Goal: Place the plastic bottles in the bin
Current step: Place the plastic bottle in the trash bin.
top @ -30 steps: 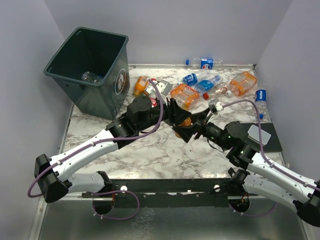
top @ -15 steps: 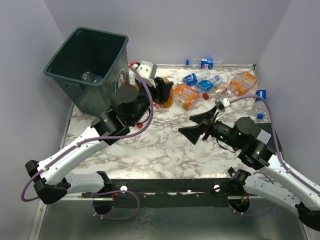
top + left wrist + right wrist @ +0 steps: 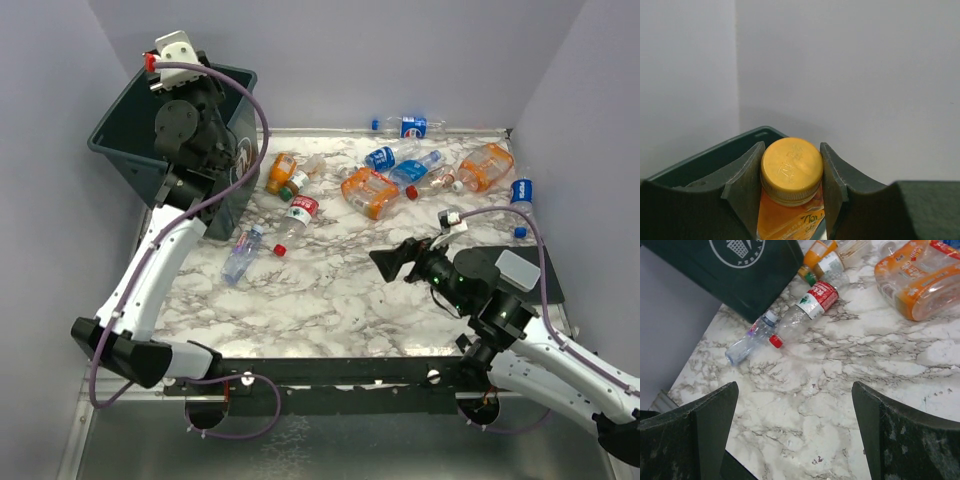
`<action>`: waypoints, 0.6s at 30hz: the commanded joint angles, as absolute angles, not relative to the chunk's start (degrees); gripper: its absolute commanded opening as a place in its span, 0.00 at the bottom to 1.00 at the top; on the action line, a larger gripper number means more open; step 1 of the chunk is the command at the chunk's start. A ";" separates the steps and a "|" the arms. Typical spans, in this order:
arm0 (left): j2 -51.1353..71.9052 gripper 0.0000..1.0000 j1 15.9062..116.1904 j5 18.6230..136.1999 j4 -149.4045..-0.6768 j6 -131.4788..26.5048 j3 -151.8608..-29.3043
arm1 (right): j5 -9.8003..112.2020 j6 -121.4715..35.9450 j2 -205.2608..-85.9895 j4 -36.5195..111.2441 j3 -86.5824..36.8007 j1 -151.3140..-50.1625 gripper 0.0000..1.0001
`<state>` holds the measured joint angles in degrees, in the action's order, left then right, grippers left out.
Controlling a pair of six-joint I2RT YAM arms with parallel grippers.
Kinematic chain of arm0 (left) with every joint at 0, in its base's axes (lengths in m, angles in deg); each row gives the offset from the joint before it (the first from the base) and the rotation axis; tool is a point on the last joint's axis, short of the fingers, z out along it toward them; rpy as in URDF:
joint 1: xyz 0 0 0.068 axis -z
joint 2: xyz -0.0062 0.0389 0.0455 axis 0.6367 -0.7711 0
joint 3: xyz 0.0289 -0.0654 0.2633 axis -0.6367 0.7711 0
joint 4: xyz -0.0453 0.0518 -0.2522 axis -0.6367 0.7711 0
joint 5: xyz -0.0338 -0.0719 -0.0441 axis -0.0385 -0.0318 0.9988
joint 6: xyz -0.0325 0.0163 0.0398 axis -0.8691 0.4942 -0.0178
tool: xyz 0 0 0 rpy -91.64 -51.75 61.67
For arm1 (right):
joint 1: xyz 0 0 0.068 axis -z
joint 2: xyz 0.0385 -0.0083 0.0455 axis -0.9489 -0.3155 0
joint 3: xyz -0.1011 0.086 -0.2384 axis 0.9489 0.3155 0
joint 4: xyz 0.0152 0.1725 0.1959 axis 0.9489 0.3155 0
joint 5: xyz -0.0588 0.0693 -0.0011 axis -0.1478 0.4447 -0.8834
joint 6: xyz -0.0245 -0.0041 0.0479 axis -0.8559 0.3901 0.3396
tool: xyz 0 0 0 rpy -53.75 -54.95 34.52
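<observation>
Label (image 3: 411, 127) on far bottle (image 3: 392, 125), possibly Pepsi

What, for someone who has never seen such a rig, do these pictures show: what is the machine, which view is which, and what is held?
Two robot arms stand at the near edge of a marble table. One picture looks down from above; the other two come from cameras on each wrist. The left fingers pinch an orange bottle by its yellow-capped neck, up at the bin. The right fingers are open and empty. More bottles lie on the table.
</observation>
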<state>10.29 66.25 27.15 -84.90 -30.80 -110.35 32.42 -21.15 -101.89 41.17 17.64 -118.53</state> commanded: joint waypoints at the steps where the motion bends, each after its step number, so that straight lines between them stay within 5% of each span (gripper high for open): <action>1: 6.69 0.00 61.41 22.50 -97.71 -28.54 -108.38 | 25.61 -15.62 -101.40 43.80 19.49 -118.81 0.99; 10: 1.08 0.00 58.61 20.90 -101.78 -26.86 -105.65 | 28.74 -10.05 -96.82 46.14 25.24 -118.81 0.99; 18: -3.41 0.00 51.21 29.12 -76.73 -50.09 -108.93 | 27.94 -12.14 -94.34 47.49 26.73 -118.81 0.99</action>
<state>-1.45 54.44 23.81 -90.48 -36.68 -106.92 29.04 -11.82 -95.26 45.72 25.90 -118.53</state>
